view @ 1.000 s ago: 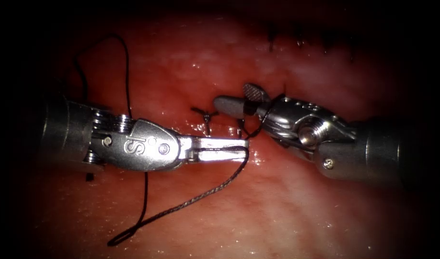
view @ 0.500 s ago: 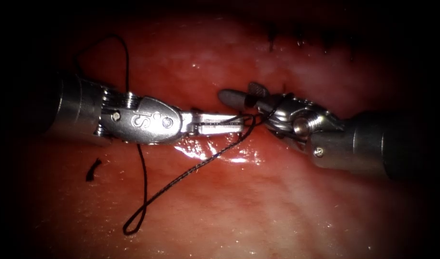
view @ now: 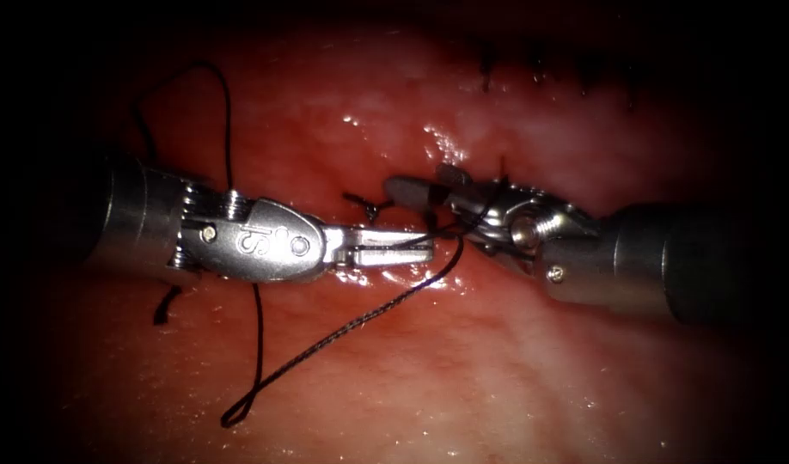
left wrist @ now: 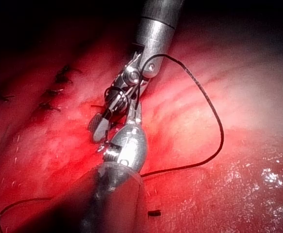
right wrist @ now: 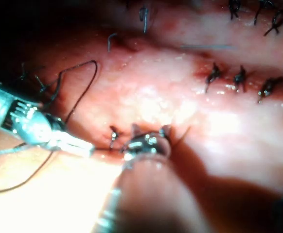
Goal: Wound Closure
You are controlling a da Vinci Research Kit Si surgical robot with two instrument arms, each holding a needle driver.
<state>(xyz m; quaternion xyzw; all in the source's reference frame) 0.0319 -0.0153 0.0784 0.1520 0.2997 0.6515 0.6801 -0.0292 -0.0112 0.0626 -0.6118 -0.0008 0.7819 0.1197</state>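
Over the middle of the tissue (view: 498,361), the two tools meet tip to tip in the endoscope view. The left gripper (view: 425,249) comes in from the left with its jaws closed flat on the thread (view: 343,331), which runs along them toward the tips. From there the thread drops down and left across the wet surface, turns in a narrow loop, and climbs behind the left tool's wrist into a wide arc higher up. The right gripper (view: 416,187) stands with its jaws parted and nothing clamped between them; dark thread is wound around its wrist, just behind the jaws. A small tied stitch (view: 366,204) sits beside the tips, on the left. Farther back, a row of finished stitches (view: 541,73) crosses the tissue. I cannot find the needle.
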